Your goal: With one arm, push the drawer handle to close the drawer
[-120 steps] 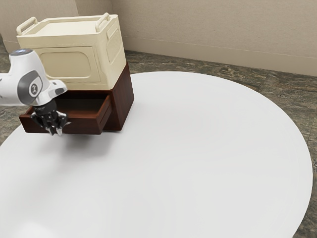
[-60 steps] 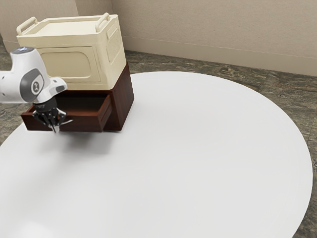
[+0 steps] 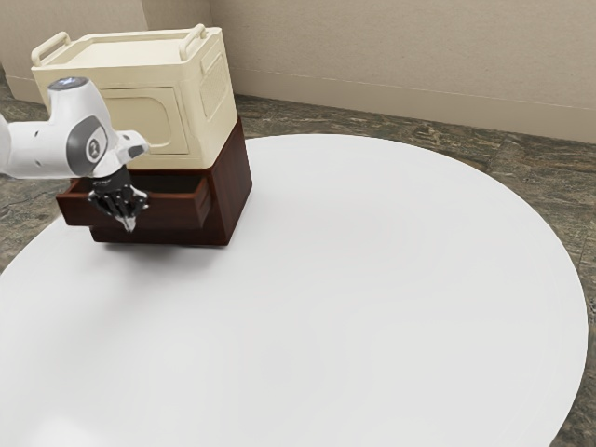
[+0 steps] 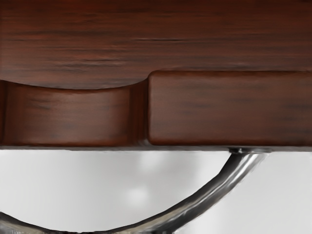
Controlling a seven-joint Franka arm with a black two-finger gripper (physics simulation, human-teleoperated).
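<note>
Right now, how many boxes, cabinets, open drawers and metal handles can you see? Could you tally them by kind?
Cream box: 1
Dark brown cabinet: 1
Partly open drawer: 1
Curved metal handle: 1
Total: 4

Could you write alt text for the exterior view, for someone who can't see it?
A white robot arm reaches in from the exterior view's left, its black pincer at the front of a partly open, dark wooden drawer. A cream box with two handles on top sits on the drawer's cabinet, near the edge of a round white table.
</note>
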